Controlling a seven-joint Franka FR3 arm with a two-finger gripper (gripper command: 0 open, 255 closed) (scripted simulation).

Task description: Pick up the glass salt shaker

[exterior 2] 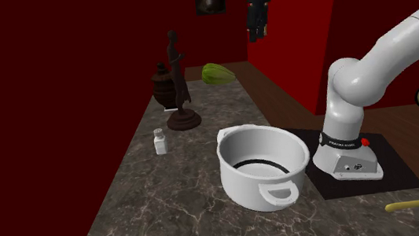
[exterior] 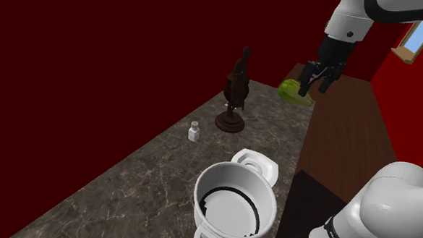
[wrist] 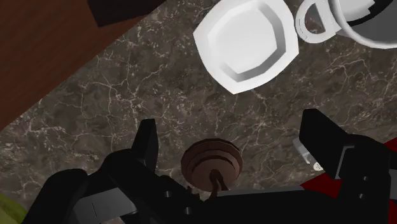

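The arm (exterior 2: 369,66) rises from its stand (exterior 2: 346,162) and bends to the top of the second exterior view. There the gripper (exterior 2: 256,23) hangs high over the far end of the counter (exterior 2: 177,211), pointing down. In the wrist view its 2 fingers (wrist: 147,143) stand spread apart, clasping nothing, with the round base of the statue (exterior: 236,94) far below between them.

The salt shaker (exterior: 194,131), small and whitish, stands upright near the middle of the shoulder view. It is just left of the statue and apart from it.

Bare marble runs from the shaker to the lower left of that view. The counter's left edge meets the red wall (exterior: 96,60), and its right edge borders the wooden floor (exterior: 347,134). A large white pot (exterior: 234,208) sits at the bottom centre, and a small white dish (exterior: 256,165) lies between it and the statue. A green thing (exterior: 294,91) lies at the counter's far end, below the gripper.
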